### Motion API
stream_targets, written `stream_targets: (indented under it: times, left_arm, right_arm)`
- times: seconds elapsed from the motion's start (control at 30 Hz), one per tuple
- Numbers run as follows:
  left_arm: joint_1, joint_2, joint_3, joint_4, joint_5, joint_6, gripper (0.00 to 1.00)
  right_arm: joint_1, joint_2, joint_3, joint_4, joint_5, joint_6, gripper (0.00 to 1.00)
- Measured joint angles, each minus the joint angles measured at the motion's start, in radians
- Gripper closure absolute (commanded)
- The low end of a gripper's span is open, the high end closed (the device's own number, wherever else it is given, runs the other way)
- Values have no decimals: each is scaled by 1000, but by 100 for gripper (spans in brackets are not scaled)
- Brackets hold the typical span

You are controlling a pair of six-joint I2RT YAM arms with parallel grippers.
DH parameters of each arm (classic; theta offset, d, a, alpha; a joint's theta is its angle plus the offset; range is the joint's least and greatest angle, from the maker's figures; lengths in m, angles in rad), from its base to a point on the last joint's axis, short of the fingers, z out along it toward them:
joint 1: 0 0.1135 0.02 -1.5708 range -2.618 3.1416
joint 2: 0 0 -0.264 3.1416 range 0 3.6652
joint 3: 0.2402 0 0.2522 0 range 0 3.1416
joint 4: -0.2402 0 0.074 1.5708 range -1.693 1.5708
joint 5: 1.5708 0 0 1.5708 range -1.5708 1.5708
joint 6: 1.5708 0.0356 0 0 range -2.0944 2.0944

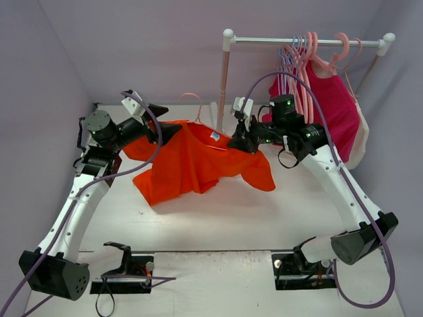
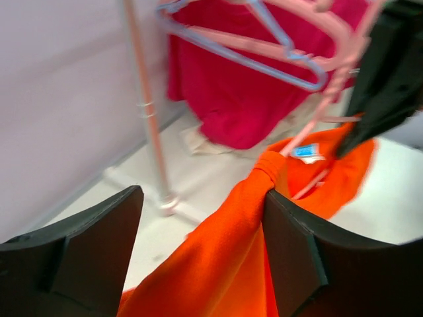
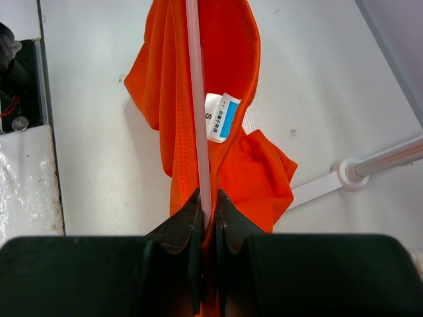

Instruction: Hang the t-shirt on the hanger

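The bright orange t-shirt hangs bunched between my two grippers above the table, its white and blue neck label showing. A pale pink hanger bar runs through the neck opening. My right gripper is shut on that bar, with orange cloth pressed beside it; from above it sits at the shirt's right shoulder. My left gripper is open at the shirt's left end. A twisted fold of the t-shirt rests against its right finger, and the left finger stands apart.
A clothes rack rail at the back right carries a magenta shirt, lavender hangers and pink hangers. Its pink post stands just behind the t-shirt. The rack's foot lies on the table.
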Motion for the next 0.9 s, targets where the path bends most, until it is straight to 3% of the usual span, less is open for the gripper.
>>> stream_targets:
  times: [0.27,0.47,0.67,0.9]
  left_arm:
    - [48,-1,194,-309,-309,205,32]
    - [55,-6,306,-397,-585,247,32]
    - [55,-17,392,-479,-813,227,32]
    - [55,-37,516,-532,-922,222,32]
  right_arm:
    - [-11,0,8,-1,15,24,100]
    - [-12,28,83,-21,37,74,100]
    - [-12,158,417,-46,67,153,100]
    - [-12,281,837,-18,89,265,100]
